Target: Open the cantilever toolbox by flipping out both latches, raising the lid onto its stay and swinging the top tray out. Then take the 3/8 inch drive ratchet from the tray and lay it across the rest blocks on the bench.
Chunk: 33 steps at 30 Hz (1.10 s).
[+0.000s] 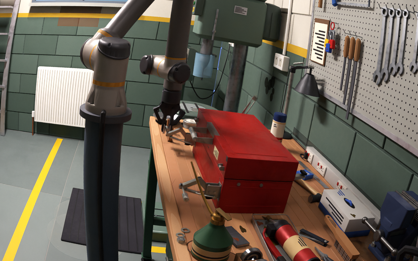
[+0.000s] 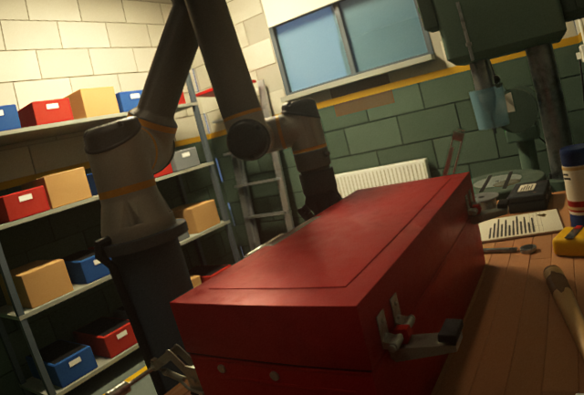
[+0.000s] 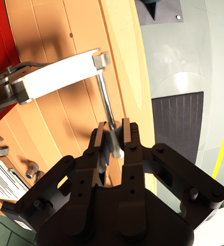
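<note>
Two steel latches stand flipped out from the front of the closed red toolbox [image 1: 243,155]: the far latch [image 1: 193,132] and the near latch [image 1: 201,189]. At the far latch, my gripper [image 3: 113,128] is closed on the round pull bar [image 3: 106,98] that runs out from the latch's flat plate [image 3: 55,73], near the bench's front edge. The lid lies flat on the box. From the second side camera the toolbox [image 2: 339,282] hides the gripper, and a rear catch [image 2: 410,334] shows on its back face.
A green oil can [image 1: 212,238] stands at the near end of the bench, with a grease gun [image 1: 288,242] in a tray beside it. A bottle [image 1: 278,125] and a lamp [image 1: 306,85] stand behind the box. A drill press [image 1: 236,22] rises at the far end.
</note>
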Each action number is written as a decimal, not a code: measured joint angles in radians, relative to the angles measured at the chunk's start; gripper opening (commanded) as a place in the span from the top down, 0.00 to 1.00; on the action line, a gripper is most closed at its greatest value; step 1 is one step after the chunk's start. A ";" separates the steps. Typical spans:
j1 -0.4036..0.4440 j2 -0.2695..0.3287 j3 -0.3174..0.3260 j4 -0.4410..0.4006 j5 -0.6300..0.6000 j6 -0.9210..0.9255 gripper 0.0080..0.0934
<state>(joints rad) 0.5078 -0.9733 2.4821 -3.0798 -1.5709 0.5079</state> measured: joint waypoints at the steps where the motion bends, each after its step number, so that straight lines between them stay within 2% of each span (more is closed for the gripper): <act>1: 0.000 0.000 0.000 0.000 0.000 0.000 0.80; 8: 0.000 0.000 0.000 0.000 0.000 0.000 0.65; 26: 0.000 -0.001 0.000 0.001 0.000 0.000 0.65; 33: 0.000 -0.044 0.004 0.041 0.000 0.000 0.65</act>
<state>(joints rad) 0.5078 -1.0175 2.4863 -3.0386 -1.5708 0.5079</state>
